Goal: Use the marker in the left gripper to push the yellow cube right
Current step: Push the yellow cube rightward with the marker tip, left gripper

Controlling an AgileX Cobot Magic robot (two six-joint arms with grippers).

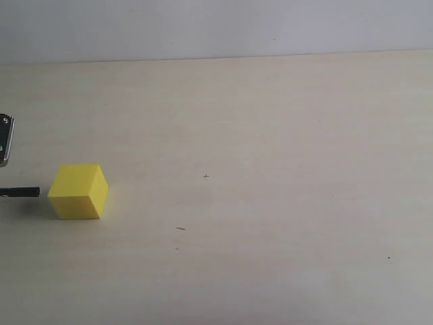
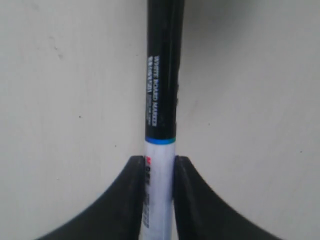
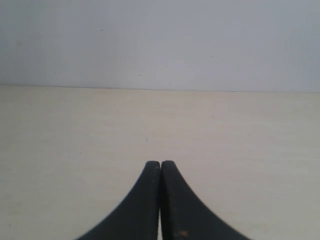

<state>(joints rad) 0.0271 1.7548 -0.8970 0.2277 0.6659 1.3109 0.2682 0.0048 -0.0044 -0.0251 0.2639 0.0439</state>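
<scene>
The yellow cube [image 1: 78, 191] rests on the pale table at the left of the exterior view. Just left of it the black cap end of the marker [image 1: 20, 192] pokes in from the frame edge, lying level, its tip a short gap from the cube's left face. In the left wrist view my left gripper [image 2: 160, 160] is shut on the marker [image 2: 162, 100], both fingers pressed on its white barrel below the blue ring, the black cap running away from me. The cube is out of that view. My right gripper [image 3: 160, 164] is shut with nothing in it, over bare table.
A silver and black piece of the left arm [image 1: 5, 139] shows at the left edge above the marker. The light wooden table [image 1: 270, 169] stretches to the right of the cube up to a white wall [image 1: 216, 27] at the back.
</scene>
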